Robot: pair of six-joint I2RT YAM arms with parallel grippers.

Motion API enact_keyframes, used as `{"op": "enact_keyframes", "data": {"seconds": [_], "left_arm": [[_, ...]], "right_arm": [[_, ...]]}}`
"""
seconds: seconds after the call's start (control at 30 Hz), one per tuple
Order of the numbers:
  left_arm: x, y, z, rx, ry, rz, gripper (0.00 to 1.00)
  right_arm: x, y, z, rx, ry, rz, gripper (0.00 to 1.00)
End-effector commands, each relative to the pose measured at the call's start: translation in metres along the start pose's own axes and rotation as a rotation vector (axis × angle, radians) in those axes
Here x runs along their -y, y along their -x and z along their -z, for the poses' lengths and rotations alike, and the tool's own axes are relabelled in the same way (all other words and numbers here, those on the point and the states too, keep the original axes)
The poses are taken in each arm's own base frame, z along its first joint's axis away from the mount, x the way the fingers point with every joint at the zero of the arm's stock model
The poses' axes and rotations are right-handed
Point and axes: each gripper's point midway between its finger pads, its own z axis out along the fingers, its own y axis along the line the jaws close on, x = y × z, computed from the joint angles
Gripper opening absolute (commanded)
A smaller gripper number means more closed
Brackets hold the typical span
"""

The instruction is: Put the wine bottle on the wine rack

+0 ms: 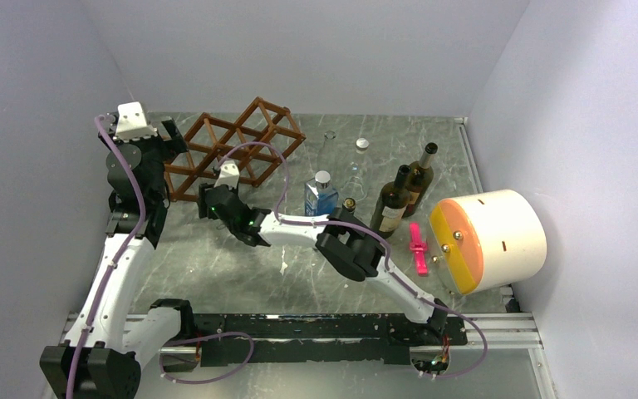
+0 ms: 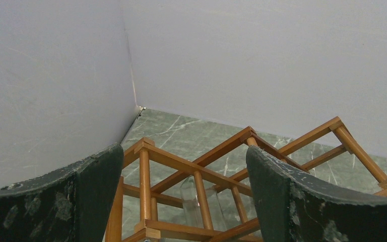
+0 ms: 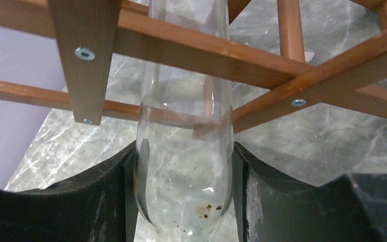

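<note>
Wine bottle: a clear glass wine bottle (image 3: 184,151) sits clamped in the right gripper (image 3: 184,201), with the glass touching both dark pads. Its forward part already reaches in among the wooden bars.
Wine rack: the reddish-brown wooden lattice wine rack (image 1: 241,141) stands at the far left of the grey-green marbled tabletop (image 1: 216,270), directly ahead of the right gripper.
Key relation: the bottle's long axis runs straight forward from the right gripper into an open diamond cell. It crosses the rack's near face roughly square, so the rack lies ahead of the gripper, not beside it.
Seating: I cannot tell whether the glass already rests on the bars or hangs on the grip alone. Nor can I tell which end of the bottle the gripper holds.
Left gripper: the left gripper (image 2: 186,171) has its fingers spread wide and holds nothing. It hovers over the rack's left end, pointing about level toward the back wall, with the frame low in its view, where clear glass shows faintly.
Nearer arm: both arms are at the rack, but only the right has the bottle, so the coming move belongs to it.
Step judged: this looks late in the placing. The next move probably slides the bottle further along its axis until the bars carry it, then lets go.
Risk: a tilted axis could snag a bar or push the light frame.
Elsewhere: two dark glass bottles (image 1: 405,195) and a blue square bottle (image 1: 321,198) stand upright, well apart to the right.
</note>
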Motion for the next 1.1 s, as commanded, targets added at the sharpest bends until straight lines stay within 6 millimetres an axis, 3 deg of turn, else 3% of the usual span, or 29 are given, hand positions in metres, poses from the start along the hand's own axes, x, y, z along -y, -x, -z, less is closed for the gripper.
{"op": "enact_keyframes", "data": {"seconds": [0.0,0.23,0.67,1.07], "left_arm": [[-0.003,0.006,-0.001,0.026,0.001,-0.005,0.95],[-0.002,0.004,-0.001,0.023,-0.001,-0.005,0.95],[-0.002,0.004,-0.001,0.021,0.0,-0.006,0.95],[-0.004,0.007,0.0,0.021,0.004,-0.005,0.95]], "right_arm": [[-0.019,0.028,-0.011,0.055,0.057,-0.106,0.26],[-0.014,0.014,-0.024,0.034,0.04,-0.092,0.46],[-0.005,0.014,-0.028,0.02,0.021,-0.037,0.83],[-0.019,0.048,-0.001,0.01,0.084,-0.009,0.92]]}}
